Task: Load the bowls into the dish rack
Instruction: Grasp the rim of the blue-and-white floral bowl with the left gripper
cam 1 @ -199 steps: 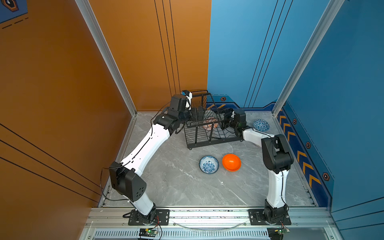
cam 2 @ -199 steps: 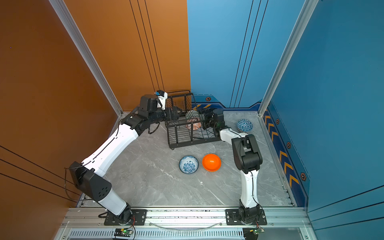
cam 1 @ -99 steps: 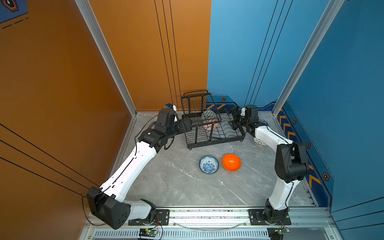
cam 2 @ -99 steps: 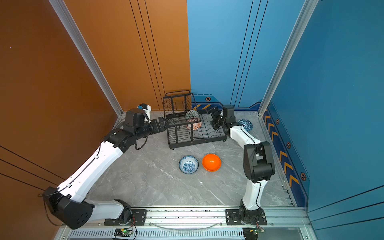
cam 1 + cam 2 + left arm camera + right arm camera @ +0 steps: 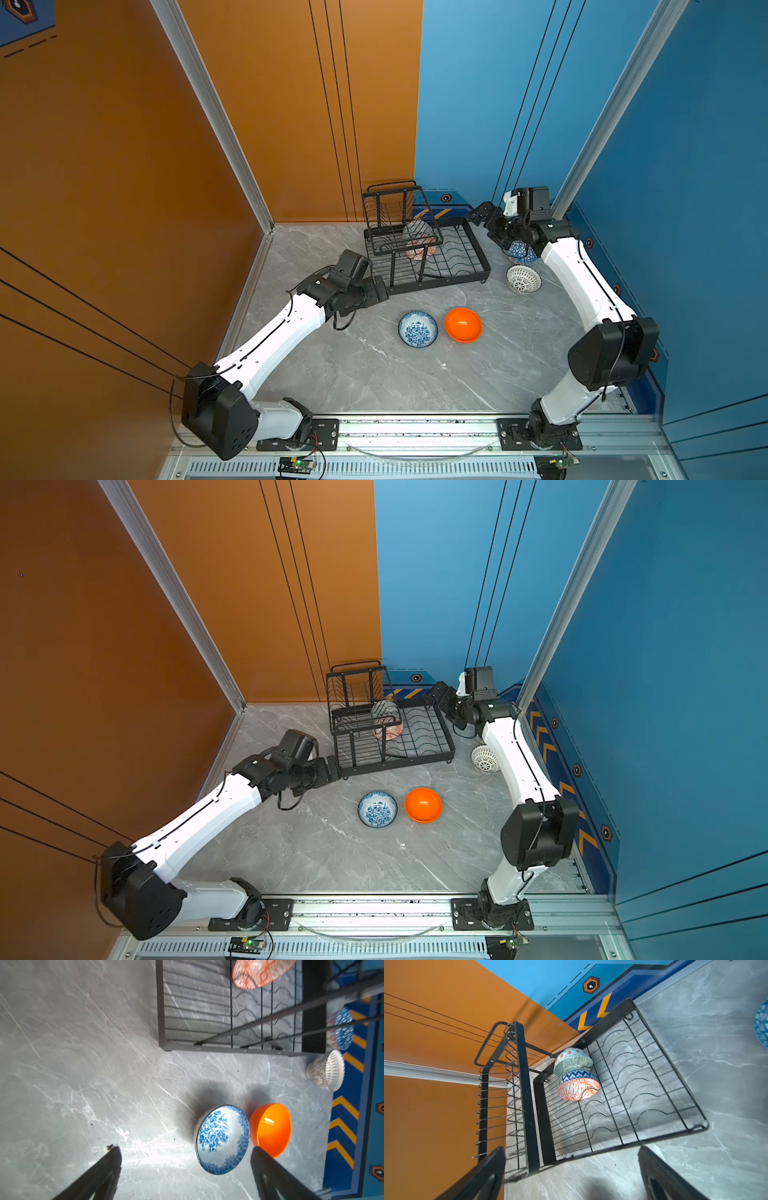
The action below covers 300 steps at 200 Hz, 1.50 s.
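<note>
Dish rack (image 5: 436, 282) stands upper centre in both top views on the grey marbled counter (image 5: 374, 374), where the orange wall (image 5: 291, 104) meets the blue wall (image 5: 478, 104). It holds the green bowl (image 5: 572, 1062) and orange-white bowl (image 5: 578, 1088). The floral bowl (image 5: 417, 329), plain orange bowl (image 5: 463, 325) and lattice bowl (image 5: 523, 279) sit outside it. The right arm (image 5: 582, 282) half hides the triangle bowl (image 5: 519, 251). Left claw (image 5: 185, 1148) and right claw (image 5: 571, 1148) gape, empty.

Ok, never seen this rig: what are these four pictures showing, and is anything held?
Two white robot arms, the left arm and the right arm, stand at a grey marble table. Two pictures look down from overhead; two come from cameras on the wrists. The black wire dish rack holds a pale green patterned bowl and an orange-white patterned bowl. Outside lie a blue-white floral bowl, a plain orange bowl, a white lattice bowl and a blue triangle-pattern bowl. The left fingers and right fingers are open and empty.
</note>
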{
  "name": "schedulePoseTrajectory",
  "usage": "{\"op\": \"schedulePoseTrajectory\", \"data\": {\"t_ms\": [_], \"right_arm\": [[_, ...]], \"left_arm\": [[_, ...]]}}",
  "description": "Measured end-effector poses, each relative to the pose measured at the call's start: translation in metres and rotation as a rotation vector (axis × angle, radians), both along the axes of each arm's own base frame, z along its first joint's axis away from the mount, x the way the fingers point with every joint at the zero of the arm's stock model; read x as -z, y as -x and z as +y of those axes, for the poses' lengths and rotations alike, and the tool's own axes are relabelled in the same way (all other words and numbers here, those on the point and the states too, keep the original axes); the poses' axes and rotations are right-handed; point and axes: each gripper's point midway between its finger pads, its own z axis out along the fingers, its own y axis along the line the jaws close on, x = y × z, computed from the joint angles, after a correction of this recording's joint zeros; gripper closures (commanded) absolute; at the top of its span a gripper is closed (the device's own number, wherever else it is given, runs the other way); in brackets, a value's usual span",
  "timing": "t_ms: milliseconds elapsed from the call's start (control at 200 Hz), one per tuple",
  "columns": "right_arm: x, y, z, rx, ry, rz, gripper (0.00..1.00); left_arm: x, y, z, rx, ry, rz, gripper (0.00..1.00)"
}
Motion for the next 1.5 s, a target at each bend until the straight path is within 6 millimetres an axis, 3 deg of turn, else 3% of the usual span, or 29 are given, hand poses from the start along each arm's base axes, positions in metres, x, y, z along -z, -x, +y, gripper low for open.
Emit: {"op": "schedulePoseTrajectory", "data": {"t_ms": [205,380,500,591,771,861,1036,1356,1501], "right_arm": [[0.019,0.038,-0.009,-0.003,0.049,0.065,0.00],[0.020,0.064,-0.013,-0.011,0.064,0.074,0.00],[0.015,0.077,-0.015,-0.015,0.068,0.061,0.00],[0.013,0.083,-0.016,-0.014,0.067,0.056,0.00],[0.017,0.087,-0.018,-0.008,0.071,0.062,0.00],[0.018,0.087,-0.018,-0.004,0.074,0.066,0.00],[0.016,0.088,-0.022,0.012,0.076,0.062,0.00],[0.012,0.090,-0.028,0.043,0.060,0.058,0.00],[0.010,0.088,-0.028,0.050,0.052,0.060,0.00]], "left_arm": [[0.042,0.022,-0.035,0.096,-0.024,0.142,0.02],[0.073,0.031,-0.047,0.108,-0.064,0.237,0.02],[0.084,0.030,-0.056,0.102,-0.072,0.270,0.12],[0.091,0.029,-0.061,0.092,-0.071,0.290,0.26],[0.107,0.031,-0.066,0.094,-0.077,0.330,0.45],[0.112,0.032,-0.068,0.093,-0.073,0.343,0.54],[0.114,0.031,-0.073,0.107,-0.056,0.345,0.82],[0.117,0.033,-0.077,0.113,-0.057,0.351,0.99],[0.112,0.033,-0.074,0.112,-0.060,0.330,1.00]]}}
